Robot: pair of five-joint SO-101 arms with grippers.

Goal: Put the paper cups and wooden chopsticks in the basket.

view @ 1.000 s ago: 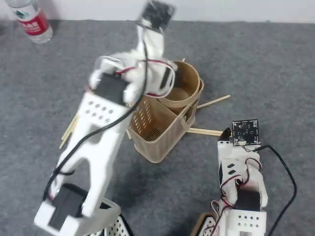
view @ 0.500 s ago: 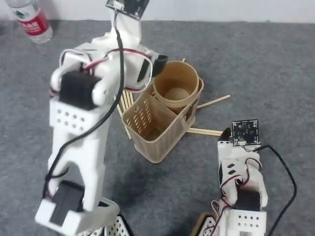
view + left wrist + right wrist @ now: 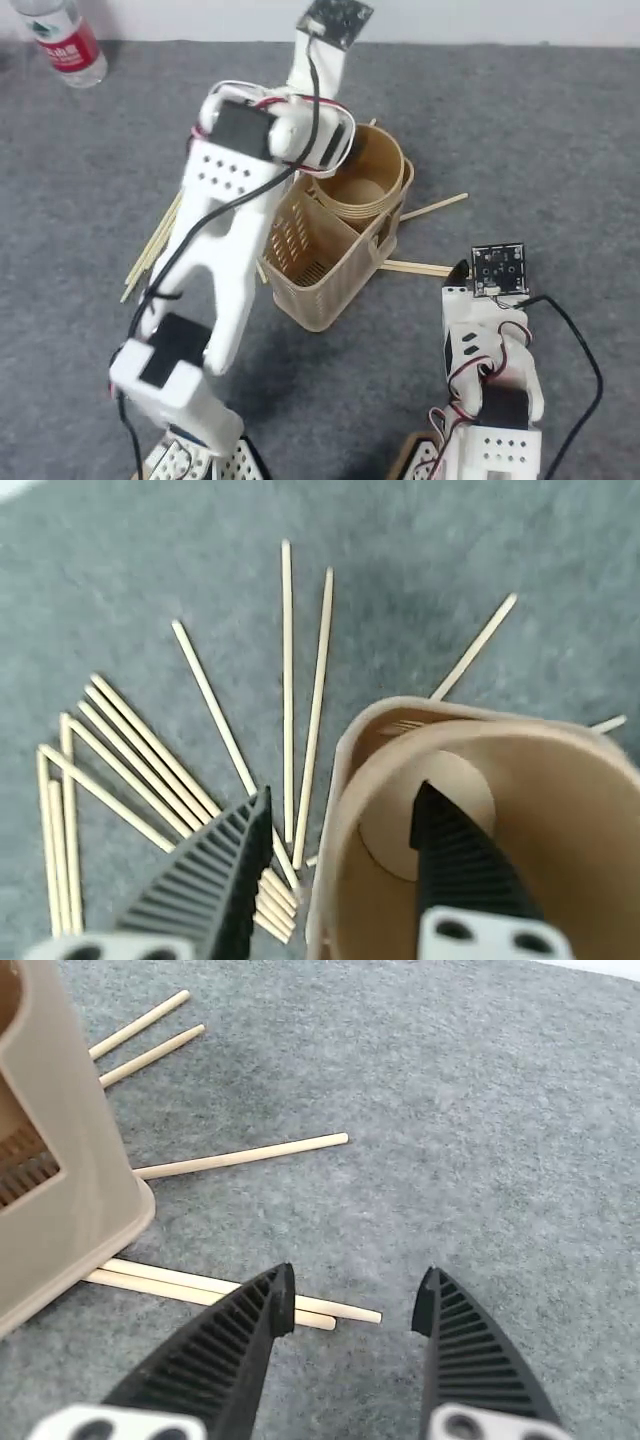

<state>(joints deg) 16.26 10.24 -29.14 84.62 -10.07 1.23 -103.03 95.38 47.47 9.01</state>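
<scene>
Now | my left tool (image 3: 343, 790) open astride paper cup (image 3: 540, 810) wall; light, crushable: pinch gently | my right tool (image 3: 358, 1272) open over wooden chopsticks (image 3: 240, 1156); stiff, slippery: grip mid-length

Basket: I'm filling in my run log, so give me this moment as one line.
left gripper open, one finger inside cup | right gripper open over chopsticks on carpet | cup in basket

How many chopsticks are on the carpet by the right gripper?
5 chopsticks: two together before the right gripper, one by the basket's corner, two farther off; the basket may hide more.
</scene>
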